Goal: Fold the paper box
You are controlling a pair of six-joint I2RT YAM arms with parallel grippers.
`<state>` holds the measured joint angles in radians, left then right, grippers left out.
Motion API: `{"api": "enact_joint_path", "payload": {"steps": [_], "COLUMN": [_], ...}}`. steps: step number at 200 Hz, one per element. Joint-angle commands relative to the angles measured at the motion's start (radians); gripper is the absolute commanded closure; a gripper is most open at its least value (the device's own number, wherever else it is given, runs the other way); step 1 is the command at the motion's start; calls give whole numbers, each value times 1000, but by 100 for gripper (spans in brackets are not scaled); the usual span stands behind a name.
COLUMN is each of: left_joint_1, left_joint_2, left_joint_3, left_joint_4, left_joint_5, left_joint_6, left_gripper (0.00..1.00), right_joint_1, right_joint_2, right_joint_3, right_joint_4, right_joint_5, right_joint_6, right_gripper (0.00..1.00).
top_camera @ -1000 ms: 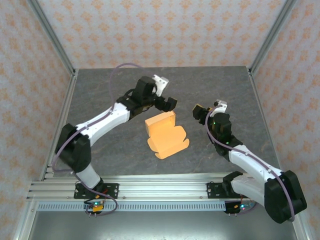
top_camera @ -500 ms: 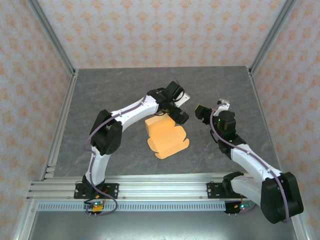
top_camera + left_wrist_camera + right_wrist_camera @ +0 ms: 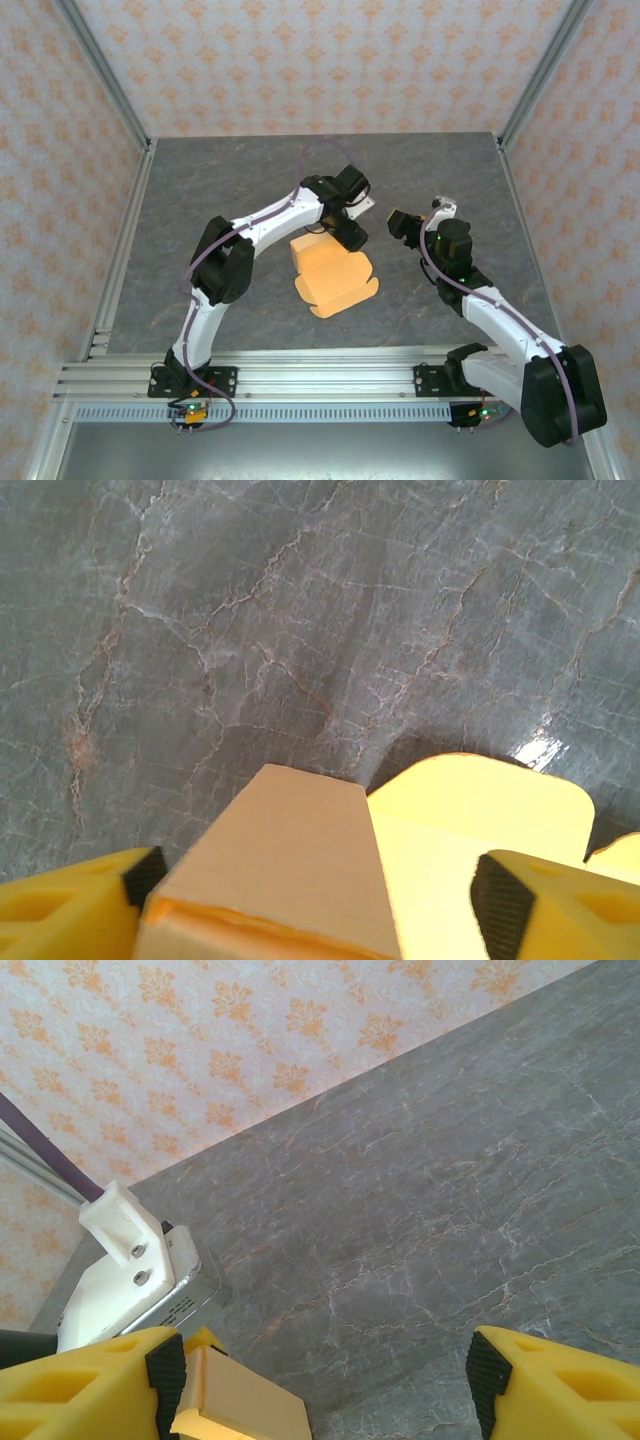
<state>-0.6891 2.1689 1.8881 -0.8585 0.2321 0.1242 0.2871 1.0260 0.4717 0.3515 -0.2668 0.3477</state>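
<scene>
The paper box [image 3: 335, 272], orange-yellow card partly folded, lies near the middle of the grey marbled table [image 3: 220, 180]. One panel [image 3: 280, 860] stands up on its far side, and round-cornered flaps lie spread flat toward the arms. The left end effector [image 3: 349, 236] hangs over that upright panel, jaws apart and straddling its top edge. In the left wrist view one yellow finger [image 3: 70, 905] sits just beside the panel while the other stands clear of it. The right end effector [image 3: 403, 221], to the box's right and apart from it, is spread wide, with table showing between its fingers.
</scene>
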Motion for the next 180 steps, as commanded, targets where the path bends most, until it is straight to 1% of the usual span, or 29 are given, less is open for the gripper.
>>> {"api": "enact_joint_path", "payload": {"steps": [1,22,52,69,83,88,114,153,180], "left_joint_1": [2,3,3,8,12,17,39,67,113], "left_joint_2": [7,11,11,9,1,-4,-48,-108,-160], "left_joint_3": [27,28,28,28,31,32,14,-35,-101], "left_joint_4": [-40,-37,-37,-36,-36,-37,-14,15,61], "left_joint_5": [22,33,21,14,31,44,87,141,160], "left_joint_6": [-5,-5,-6,-13,-23,-31,-73,-115,-200], "left_gripper": [32,45,58,61,63,66,67,67,68], "right_joint_1": [-5,-6,-5,-5,-6,-6,-5,-6,-5], "right_joint_2": [9,14,25,35,52,58,91,130,150], "right_joint_3": [25,25,19,13,6,6,18,12,30], "right_joint_4": [0,2,10,27,47,52,60,97,96], "right_joint_5": [-13,-19,-21,-37,-53,-62,-128,-150,-221], "right_joint_6": [-16,-8,1,14,26,31,22,0,-39], "right_gripper": [24,24,24,24,24,24,23,23,23]}}
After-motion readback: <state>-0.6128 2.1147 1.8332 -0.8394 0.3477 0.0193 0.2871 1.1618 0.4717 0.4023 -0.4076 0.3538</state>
